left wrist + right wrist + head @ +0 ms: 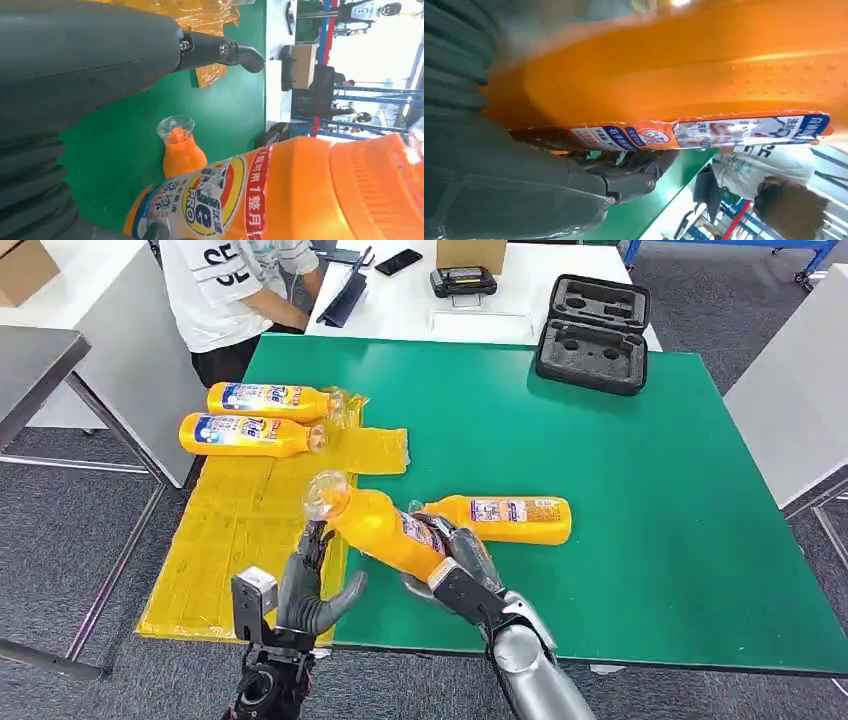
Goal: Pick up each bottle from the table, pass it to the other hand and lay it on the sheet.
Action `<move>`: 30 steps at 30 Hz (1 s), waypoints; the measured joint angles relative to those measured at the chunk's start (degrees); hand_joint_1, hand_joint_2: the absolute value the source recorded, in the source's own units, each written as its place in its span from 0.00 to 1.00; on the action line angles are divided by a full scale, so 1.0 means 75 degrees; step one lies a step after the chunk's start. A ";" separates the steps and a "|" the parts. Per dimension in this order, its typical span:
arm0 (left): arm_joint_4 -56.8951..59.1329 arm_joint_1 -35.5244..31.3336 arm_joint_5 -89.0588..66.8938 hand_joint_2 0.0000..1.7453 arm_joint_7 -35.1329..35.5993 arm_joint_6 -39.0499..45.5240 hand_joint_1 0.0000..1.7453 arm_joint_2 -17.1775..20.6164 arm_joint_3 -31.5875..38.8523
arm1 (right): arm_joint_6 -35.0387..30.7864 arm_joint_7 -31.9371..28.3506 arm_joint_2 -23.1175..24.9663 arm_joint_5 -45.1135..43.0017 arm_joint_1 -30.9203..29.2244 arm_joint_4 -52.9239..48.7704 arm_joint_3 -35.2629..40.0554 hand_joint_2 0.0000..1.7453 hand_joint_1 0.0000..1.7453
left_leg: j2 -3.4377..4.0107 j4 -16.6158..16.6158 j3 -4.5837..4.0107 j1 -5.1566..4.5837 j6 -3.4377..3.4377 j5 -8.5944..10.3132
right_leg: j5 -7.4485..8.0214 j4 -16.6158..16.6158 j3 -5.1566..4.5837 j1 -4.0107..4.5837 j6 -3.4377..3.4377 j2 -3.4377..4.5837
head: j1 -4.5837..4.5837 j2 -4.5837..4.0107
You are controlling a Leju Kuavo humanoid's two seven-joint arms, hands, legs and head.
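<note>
While right hand (455,565) grips bottle (385,528), cap tilted up-left toward sheet (240,530); left hand (310,585) spread, empty.

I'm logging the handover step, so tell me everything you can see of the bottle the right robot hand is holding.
The held bottle is orange plastic with a clear cap over an orange nozzle, and a printed label in blue, white and red on its side. The right robot hand grips its lower body and holds it tilted above the table edge, cap end pointing up toward the yellow sheet. The left robot hand is open just below the neck, fingertips near it; contact cannot be told.
</note>
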 measured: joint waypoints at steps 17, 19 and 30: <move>-0.0111 0.0092 0.0157 1.00 0.0067 -0.0574 0.00 -0.0006 0.0026 | 0.0254 0.0047 0.0090 0.0091 -0.0023 -0.0073 -0.0128 1.00 1.00 | 0.0000 0.0000 0.0000 0.0000 0.0000 0.0000 | 0.0000 0.0000 -0.0002 0.0000 0.0000 0.0000 | -0.0003 0.0000; -0.0114 0.0012 0.0160 1.00 0.0096 -0.0667 0.00 -0.0044 -0.0072 | 0.0283 0.0052 0.0175 0.0183 -0.0089 0.0066 -0.0047 1.00 1.00 | 0.0000 0.0000 0.0001 0.0000 0.0000 0.0001 | 0.0000 0.0000 -0.0002 0.0001 0.0000 0.0000 | 0.0000 0.0000; 0.0041 -0.0477 0.1833 1.00 0.0329 -0.2215 0.00 -0.0090 -0.0460 | 0.0286 -0.0099 0.0417 0.0207 -0.0340 0.0834 0.0396 1.00 1.00 | 0.0001 0.0000 0.0001 0.0000 0.0000 0.0002 | 0.0001 0.0001 -0.0002 0.0000 0.0000 0.0000 | -0.0003 0.0000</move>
